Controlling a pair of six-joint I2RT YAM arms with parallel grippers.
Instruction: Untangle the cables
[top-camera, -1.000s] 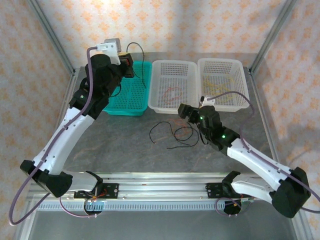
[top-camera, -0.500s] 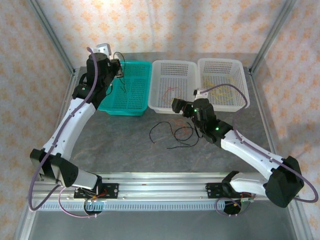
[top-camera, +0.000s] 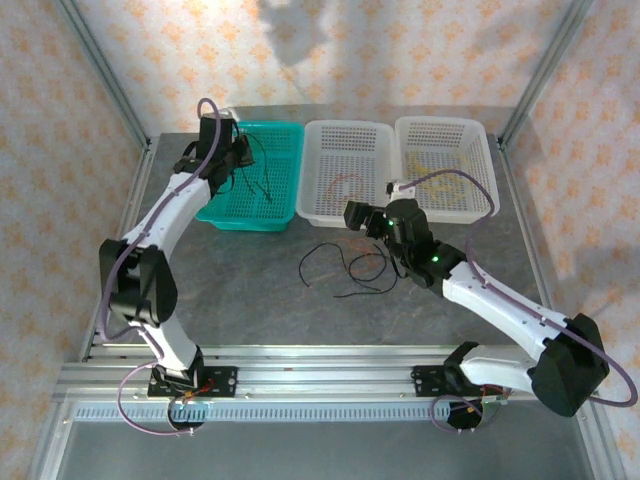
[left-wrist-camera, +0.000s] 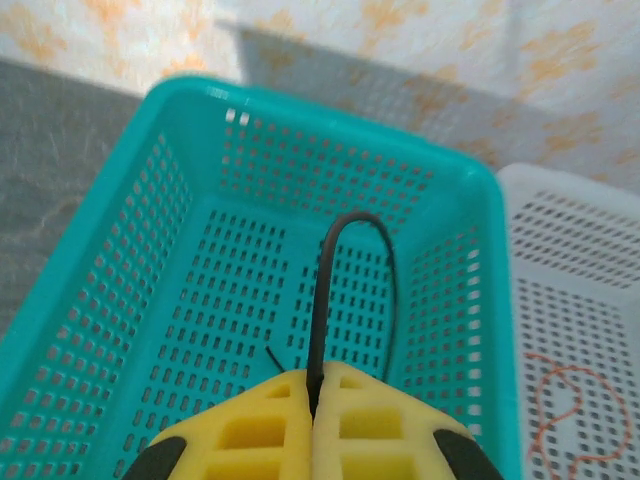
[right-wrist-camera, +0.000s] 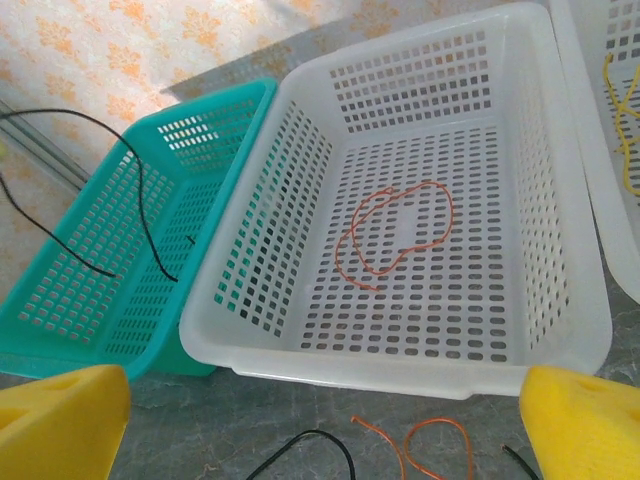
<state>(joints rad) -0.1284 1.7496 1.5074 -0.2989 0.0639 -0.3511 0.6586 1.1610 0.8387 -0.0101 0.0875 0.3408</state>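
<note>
The black cable (left-wrist-camera: 322, 300) is clamped between the closed pads of my left claw (left-wrist-camera: 313, 410). Its loop hangs over the teal basket (left-wrist-camera: 120, 260) and is not yet let go. One orange-red cable (right-wrist-camera: 395, 235) already lies in the middle white basket (right-wrist-camera: 400, 375), and a yellow cable (top-camera: 445, 176) in the right white basket (top-camera: 492, 170). Left to sort, I judge: a small tangle (top-camera: 352, 265) of black and orange-red strands on the surface (top-camera: 250, 290), close by my right claw (right-wrist-camera: 320, 430), which gapes fully and holds nothing. Roughly halfway, I'd say.
</note>
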